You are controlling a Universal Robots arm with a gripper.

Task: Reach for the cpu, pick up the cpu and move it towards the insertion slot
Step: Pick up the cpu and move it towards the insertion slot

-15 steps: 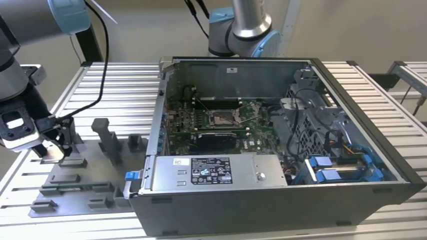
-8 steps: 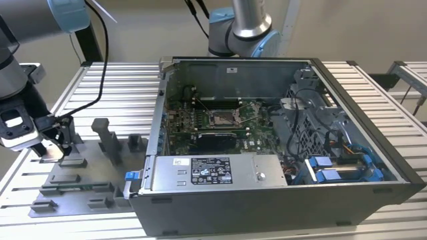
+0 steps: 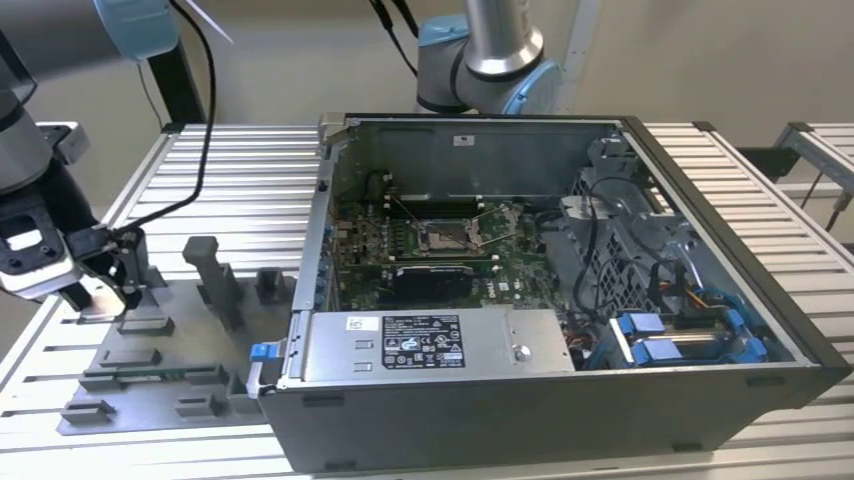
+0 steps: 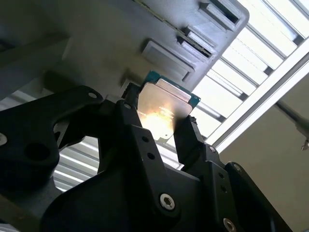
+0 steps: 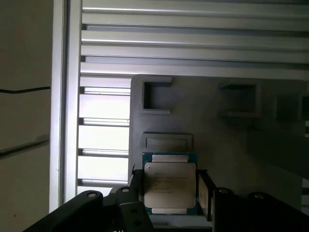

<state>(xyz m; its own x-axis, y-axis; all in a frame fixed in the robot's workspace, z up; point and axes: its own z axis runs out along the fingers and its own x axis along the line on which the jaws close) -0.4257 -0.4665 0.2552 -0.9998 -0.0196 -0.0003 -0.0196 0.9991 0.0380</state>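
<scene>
The black two-fingered tool (image 4: pixel 161 123) is pinching the cpu (image 4: pixel 163 107), a small flat square chip with a silvery metal top and a thin green edge. One black finger (image 4: pixel 126 113) is pressed against each of two opposite sides. In the first wrist view the cpu (image 5: pixel 170 186) sits between the fingers (image 5: pixel 136 189) of the tool (image 5: pixel 170 194), with its metal face toward the camera. Beyond it lies a grey plastic fixture tray (image 5: pixel 227 140) with rectangular pockets, one shallow recess just past the chip. I cannot tell whether the chip touches the tray or is clear of it.

In the exterior view the tool (image 3: pixel 110 295) hangs over the far left part of the grey fixture tray (image 3: pixel 147 385). The tray lies on the slatted metal desk (image 3: pixel 200 170) at the exterior view's left. The insertion slot (image 3: pixel 447 237) is a square socket with a shiny silver frame and a dark centre. It sits on the green circuit board (image 3: pixel 358 275) inside the open dark grey computer case (image 3: pixel 534 425) in the middle of the desk, well apart from the tool and toward the exterior view's right. A silver box with a printed label (image 3: pixel 427 345) lies inside the case between the slot and the near wall. A second arm's grey and blue joint (image 3: pixel 481 60) stands beyond the far wall of the case.
</scene>
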